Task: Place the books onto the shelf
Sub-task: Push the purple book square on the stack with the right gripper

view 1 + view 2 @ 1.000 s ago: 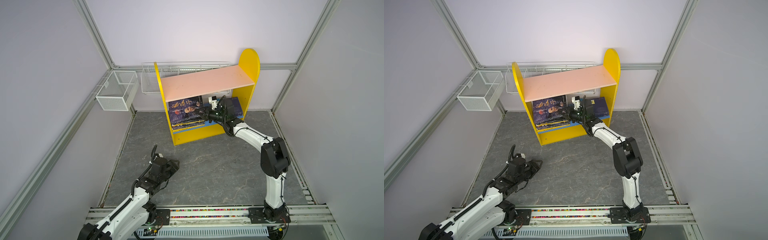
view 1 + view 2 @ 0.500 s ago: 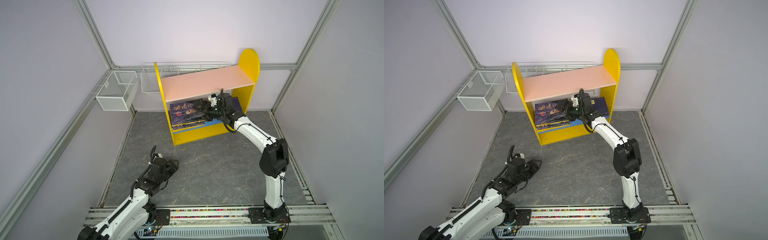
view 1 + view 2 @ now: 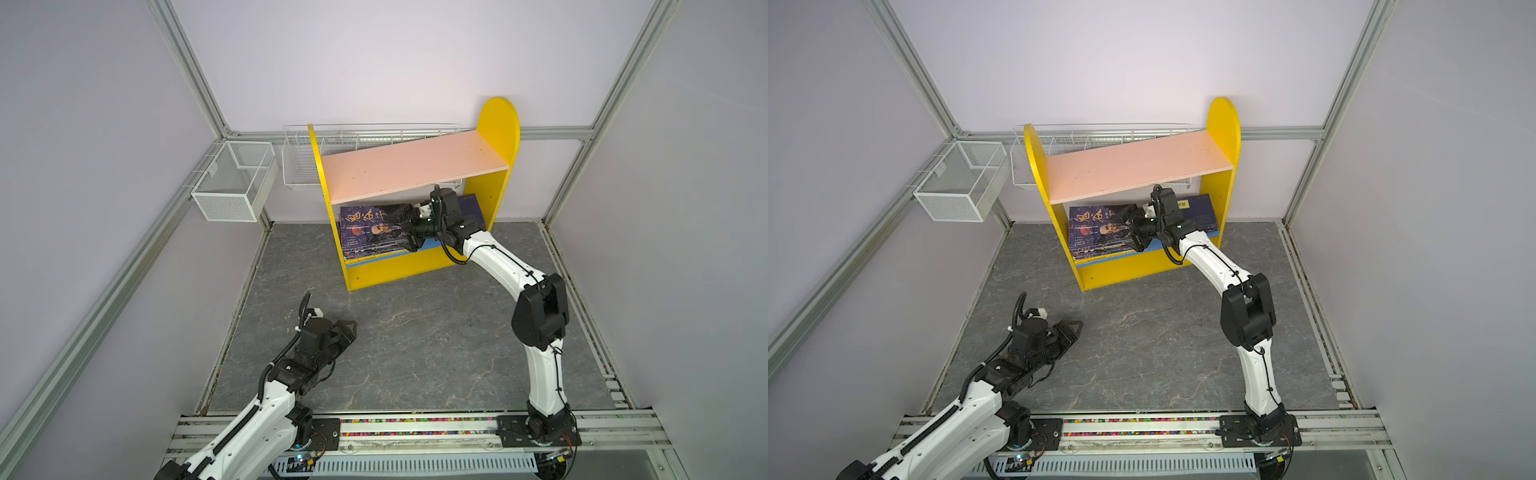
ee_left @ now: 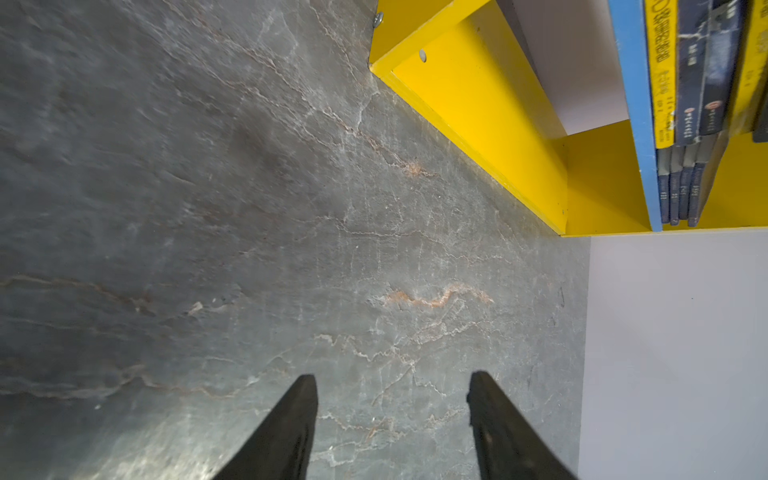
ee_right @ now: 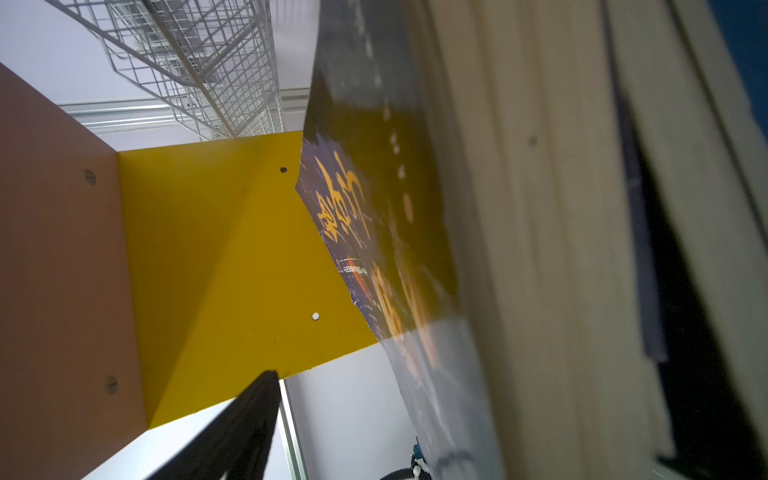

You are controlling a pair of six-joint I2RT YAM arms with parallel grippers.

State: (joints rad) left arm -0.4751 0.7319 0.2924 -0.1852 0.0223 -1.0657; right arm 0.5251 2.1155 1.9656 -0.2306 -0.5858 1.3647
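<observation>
- Robot cell from above: a small shelf [image 3: 496, 124] w/ yellow round-topped sides stands at the back of a grey marbled worktop [image 3: 415, 340]. It has a pink upper board [image 3: 411, 166] & a blue lower board [image 4: 636, 104].
- The books [image 3: 365, 237] lie flat in a stack on the lower board, at the compartment's left end. The top book [image 3: 363, 218] is navy w/ gold Chinese characters.
- More navy books [image 3: 1198, 212] lie at the right end, partly hidden behind the arm.
- Lying flat prob. suits thin paperbacks, which would flop if stood upright.
- The right pincer [image 3: 407, 228] reaches in under the pink board to the stack's near-right corner, turned sideways, prob. because the gap btwn boards is tight.
- Its jaws are spread wide. In the right wrist view the one visible finger [image 5: 249, 415] stands clear of the top cover, so it grips nothing; the other finger is hidden.
- The left pincer [image 4: 392, 376] hovers low over bare worktop, well apart from the shelf, jaws parted & empty, prob. parked out of the way.
- No book shows on the worktop, so the task looks near done.
</observation>
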